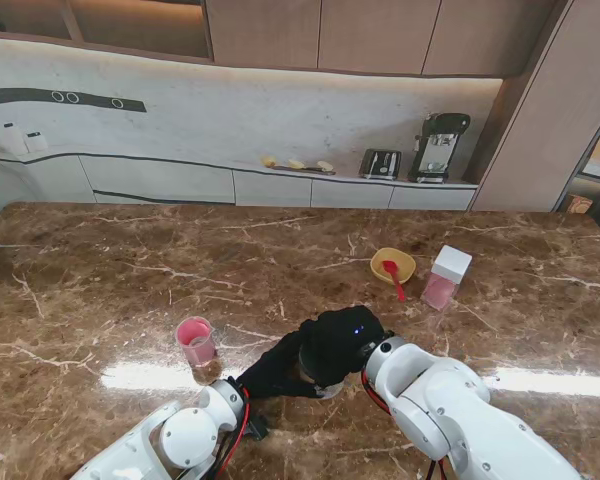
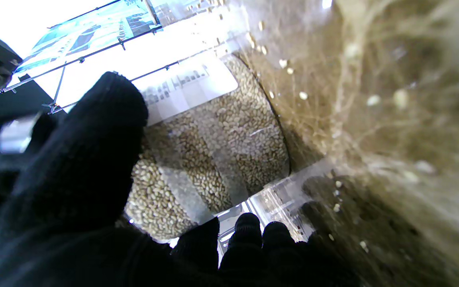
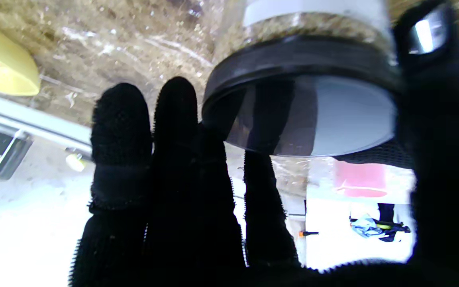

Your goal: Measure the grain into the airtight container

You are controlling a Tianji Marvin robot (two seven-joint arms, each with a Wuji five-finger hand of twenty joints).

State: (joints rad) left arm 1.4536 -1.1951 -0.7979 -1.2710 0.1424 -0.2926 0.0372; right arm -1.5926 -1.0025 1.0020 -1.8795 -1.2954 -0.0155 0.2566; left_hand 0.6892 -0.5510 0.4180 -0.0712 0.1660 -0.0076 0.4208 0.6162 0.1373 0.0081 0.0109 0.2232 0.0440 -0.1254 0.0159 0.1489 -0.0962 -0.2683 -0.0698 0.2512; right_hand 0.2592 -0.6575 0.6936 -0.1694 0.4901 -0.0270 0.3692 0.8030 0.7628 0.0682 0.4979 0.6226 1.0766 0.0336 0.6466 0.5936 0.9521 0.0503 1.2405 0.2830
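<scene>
The grain jar (image 2: 213, 155) stands on the brown marble table (image 1: 100, 270), near my edge and about midway between the two arms. It is clear, packed with pale tan grain, and carries a white label (image 2: 185, 89) whose dark writing is too blurred to read. A black lid (image 3: 305, 99) with a glossy flat top is on it.

The left hand (image 1: 275, 368), in a black glove, is wrapped around the jar's side: in the left wrist view the thumb lies across the wall next to the label and the fingertips (image 2: 247, 227) curl in from the opposite side. The right hand (image 1: 342, 342), also gloved in black, sits over the lid; in the right wrist view its thumb presses against the rim on one side and the fingers (image 3: 173, 131) reach along the other side, touching the edge, so it grips the lid.

To the left of the hands, close by, stands a small pink cup (image 1: 196, 345). Farther from me and to the right lies a yellow bowl (image 1: 393, 265) with a red spoon (image 1: 394, 279) resting in it, its handle pointing toward me. Just right of the bowl stands a square clear container (image 1: 446, 278) with a white lid and pink contents low inside.

On the far counter sit a toaster (image 1: 381, 164) and a coffee machine (image 1: 439, 147); no brand can be read on either.
</scene>
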